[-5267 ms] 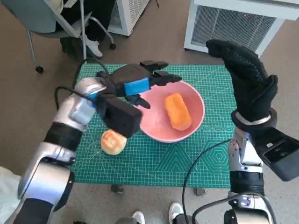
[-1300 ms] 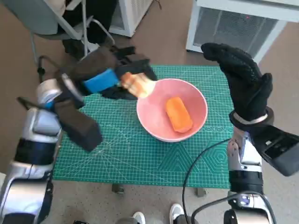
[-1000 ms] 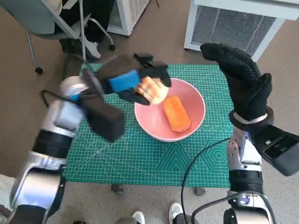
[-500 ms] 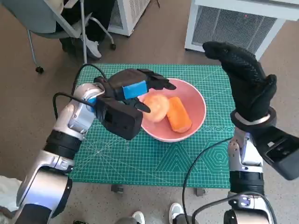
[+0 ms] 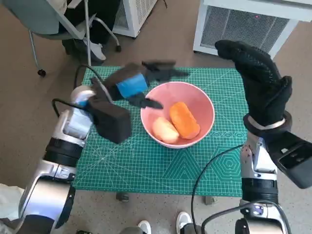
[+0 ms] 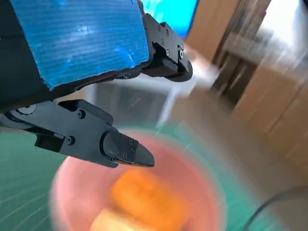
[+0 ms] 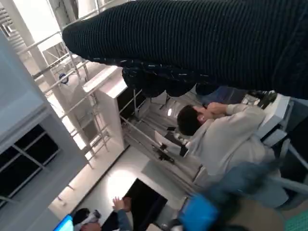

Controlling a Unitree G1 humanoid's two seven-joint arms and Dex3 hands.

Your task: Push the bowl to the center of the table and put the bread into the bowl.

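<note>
Head view: table (image 5: pixel 146 168) under a green gridded cutting mat, tan floor all round; a wheeled chair (image 5: pixel 53 22) stands beyond the far left corner, two white vented cabinets (image 5: pixel 243 22) beyond the far edge, and white shoe tips (image 5: pixel 183 220) show at the near edge. A black cable (image 5: pixel 207 170) loops over the mat near the right forearm. Pink bowl (image 5: pixel 178 114) sits on the mat about mid-table, slightly toward the far side. Two items lie inside it: an orange loaf-shaped piece (image 5: pixel 184 119), long axis running from far-left to near-right, and the paler bread (image 5: pixel 165 129) just beside it on the left, low against the near wall, its length roughly parallel to the orange piece. The two look to be touching. Left robot hand (image 5: pixel 141 83) hovers above the bowl's far-left rim, motion-blurred, fingers spread apart and holding nothing. Left wrist view confirms black fingers (image 6: pixel 120 147) apart over the blurred bowl, nothing between them. Right robot hand (image 5: pixel 261 80) is raised upright off the right side of the table, glove fingers extended, holding nothing, well apart from the bowl. Right wrist view shows the glove and a seated person (image 7: pixel 216 139) in a pale top.
</note>
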